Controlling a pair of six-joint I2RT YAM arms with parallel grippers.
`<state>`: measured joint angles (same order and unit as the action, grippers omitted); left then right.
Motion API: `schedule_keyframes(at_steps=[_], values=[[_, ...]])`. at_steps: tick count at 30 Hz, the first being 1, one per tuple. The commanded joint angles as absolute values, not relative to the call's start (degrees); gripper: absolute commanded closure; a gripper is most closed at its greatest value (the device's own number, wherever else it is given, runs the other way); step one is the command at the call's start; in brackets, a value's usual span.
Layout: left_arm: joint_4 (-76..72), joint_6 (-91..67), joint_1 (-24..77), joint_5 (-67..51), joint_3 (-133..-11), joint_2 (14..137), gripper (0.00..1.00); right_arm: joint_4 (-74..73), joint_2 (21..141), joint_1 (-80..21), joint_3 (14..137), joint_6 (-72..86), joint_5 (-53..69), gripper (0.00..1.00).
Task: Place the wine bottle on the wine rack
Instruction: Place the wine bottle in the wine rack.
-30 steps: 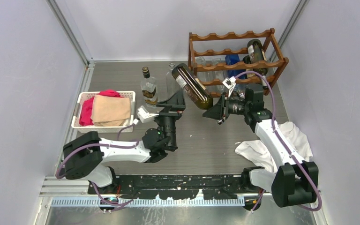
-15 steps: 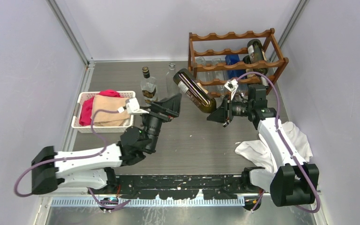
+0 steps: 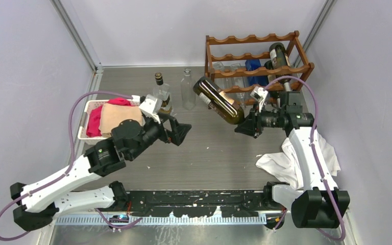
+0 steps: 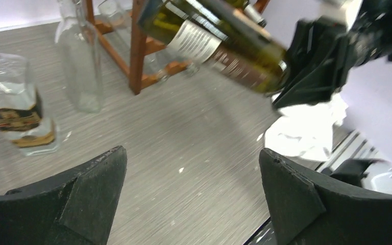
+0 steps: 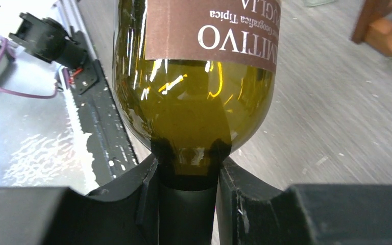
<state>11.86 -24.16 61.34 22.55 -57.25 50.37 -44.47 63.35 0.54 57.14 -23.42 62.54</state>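
White arms [image 3: 66,178], black pincers [image 3: 182,133] [image 3: 244,126] (purple cables [image 3: 102,93]).

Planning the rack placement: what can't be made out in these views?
Bottle mouth: right wrist, hidden between the jaws.
Bottle label: right wrist, cut off by top edge.
Rack lower slots: top view, partly behind bottle.
Rack upper tiers: left wrist, cut off by top edge.

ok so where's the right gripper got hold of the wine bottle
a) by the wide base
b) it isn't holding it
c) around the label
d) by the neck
d: in the right wrist view the right gripper is clamped on the narrow neck of the wine bottle, and the labelled body widens out beyond its fingers.
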Motion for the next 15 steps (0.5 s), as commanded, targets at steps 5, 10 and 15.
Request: schedule_keyframes(at_steps=[5, 10, 15], values=[[27.85, -9.92, 55.03, 14.39, -62.72, 46.00, 0.00, -53.73, 62.60, 6.40, 63.22, -40.66, 64.78, 0.99], [31.32, -6.16, 51.79, 13.31, -64.42, 48.95, 0.00, -54.94, 62.42, 7.63, 63.28, -42.41, 63.69, 0.99], [30.74, -4.29, 49.35, 11.85, -63.73, 50.31, 0.00, -62.43, 63.51, 7.65, 66.07, -48.62, 61.73, 0.99]])
